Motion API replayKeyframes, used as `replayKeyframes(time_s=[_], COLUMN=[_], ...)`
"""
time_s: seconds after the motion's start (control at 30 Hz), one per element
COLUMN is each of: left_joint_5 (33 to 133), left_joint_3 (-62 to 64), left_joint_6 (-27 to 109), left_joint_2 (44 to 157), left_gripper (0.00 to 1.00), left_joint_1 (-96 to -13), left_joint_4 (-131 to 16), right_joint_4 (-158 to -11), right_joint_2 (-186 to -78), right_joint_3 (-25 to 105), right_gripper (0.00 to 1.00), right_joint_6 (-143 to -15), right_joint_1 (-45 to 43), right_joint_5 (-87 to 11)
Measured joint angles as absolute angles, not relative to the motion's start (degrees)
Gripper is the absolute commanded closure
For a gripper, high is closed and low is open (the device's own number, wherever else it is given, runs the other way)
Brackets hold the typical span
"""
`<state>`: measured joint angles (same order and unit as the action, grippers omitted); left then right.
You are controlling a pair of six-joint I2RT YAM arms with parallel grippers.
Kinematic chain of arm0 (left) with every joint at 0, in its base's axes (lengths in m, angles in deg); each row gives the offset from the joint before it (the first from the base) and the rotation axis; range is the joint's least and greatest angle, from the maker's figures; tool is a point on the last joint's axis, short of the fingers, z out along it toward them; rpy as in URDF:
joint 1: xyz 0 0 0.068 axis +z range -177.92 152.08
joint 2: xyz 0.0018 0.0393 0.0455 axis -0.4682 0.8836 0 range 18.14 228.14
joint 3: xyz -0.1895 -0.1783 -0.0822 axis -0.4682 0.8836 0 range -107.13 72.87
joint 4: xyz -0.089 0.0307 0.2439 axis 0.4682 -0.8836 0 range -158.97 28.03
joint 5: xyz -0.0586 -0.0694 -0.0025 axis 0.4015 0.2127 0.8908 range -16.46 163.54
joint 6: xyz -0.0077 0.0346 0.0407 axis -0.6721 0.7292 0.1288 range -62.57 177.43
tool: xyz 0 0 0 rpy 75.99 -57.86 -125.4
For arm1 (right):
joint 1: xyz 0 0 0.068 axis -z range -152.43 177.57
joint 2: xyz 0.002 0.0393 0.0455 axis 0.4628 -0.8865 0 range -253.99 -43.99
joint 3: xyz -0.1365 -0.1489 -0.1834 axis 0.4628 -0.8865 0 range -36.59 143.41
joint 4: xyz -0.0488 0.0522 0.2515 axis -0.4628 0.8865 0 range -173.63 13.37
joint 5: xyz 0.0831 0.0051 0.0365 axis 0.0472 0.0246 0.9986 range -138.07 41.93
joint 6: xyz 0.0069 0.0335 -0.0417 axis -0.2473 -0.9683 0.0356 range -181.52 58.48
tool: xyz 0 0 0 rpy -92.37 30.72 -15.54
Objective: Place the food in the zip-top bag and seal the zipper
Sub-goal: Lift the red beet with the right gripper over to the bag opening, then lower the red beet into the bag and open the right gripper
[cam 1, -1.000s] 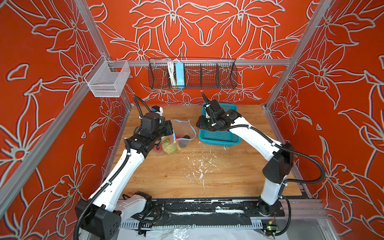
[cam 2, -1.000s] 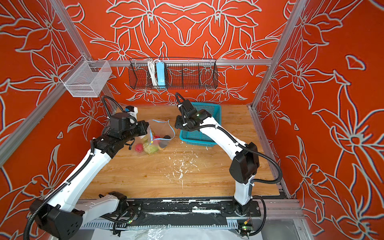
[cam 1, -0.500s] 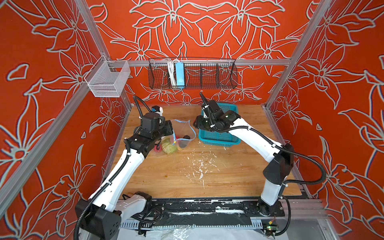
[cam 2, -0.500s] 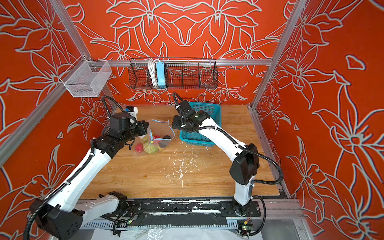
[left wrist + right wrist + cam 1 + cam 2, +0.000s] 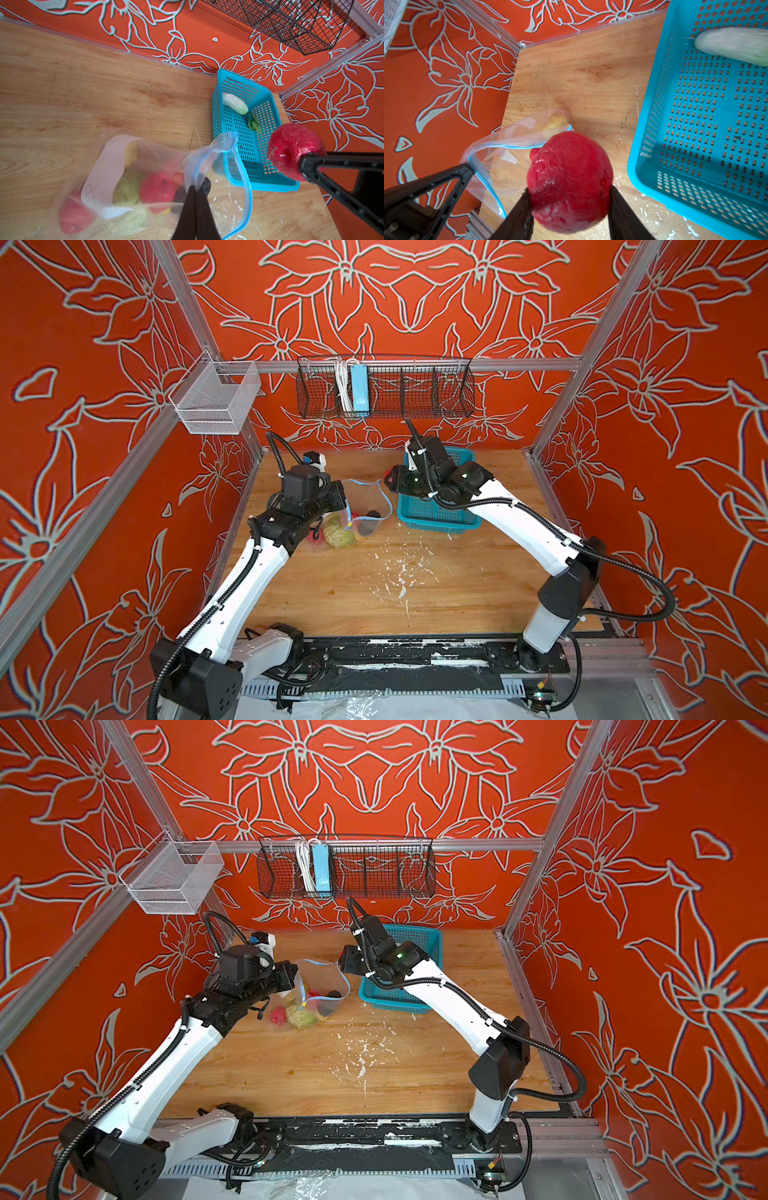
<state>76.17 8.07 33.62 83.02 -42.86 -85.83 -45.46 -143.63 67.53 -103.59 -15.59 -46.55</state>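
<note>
Eleven o'clock, close in: my left gripper (image 5: 195, 188) is pinched tight on the zip-top bag (image 5: 104, 166) at its mouth edge, with cabbage (image 5: 126, 191) inside. Just beyond, my right gripper (image 5: 569, 189) clamps a red fruit (image 5: 566, 166) at the open mouth, by the blue zipper (image 5: 248, 187). Farther out at one o'clock, the white radish (image 5: 234, 102) lies in the teal basket (image 5: 436, 516).

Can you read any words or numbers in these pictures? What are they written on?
No words or numbers can be read anywhere.
White label on the zip-top bag: only a small dark scribble, too blurred to read.
Blue power strip: too small to show any print.
</note>
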Motion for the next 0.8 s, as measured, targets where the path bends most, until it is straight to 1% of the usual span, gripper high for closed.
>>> replayKeyframes(time_s=[0.33, 0.6, 0.8], left_joint_5=[76.17, 76.17, 76.15], left_joint_3=[8.07, 8.07, 8.07], left_joint_6=[33.62, 33.62, 33.62], left_joint_2=[83.02, 83.02, 83.02], left_gripper=[1.0, 1.0, 1.0], left_joint_1=[-42.86, -42.86, -42.86], left_joint_4=[-85.83, -85.83, -85.83], right_joint_4=[-44.67, -43.56, -42.79], right_joint_2=[-147.0, -151.56, -153.4], right_joint_3=[72.71, 75.88, 75.9], right_gripper=[0.55, 0.54, 0.46], right_joint_6=[-100.48, -99.22, -99.22], right_joint_1=[-22.43, -23.92, -23.94], right_joint_5=[-51.79, -52.36, -52.34])
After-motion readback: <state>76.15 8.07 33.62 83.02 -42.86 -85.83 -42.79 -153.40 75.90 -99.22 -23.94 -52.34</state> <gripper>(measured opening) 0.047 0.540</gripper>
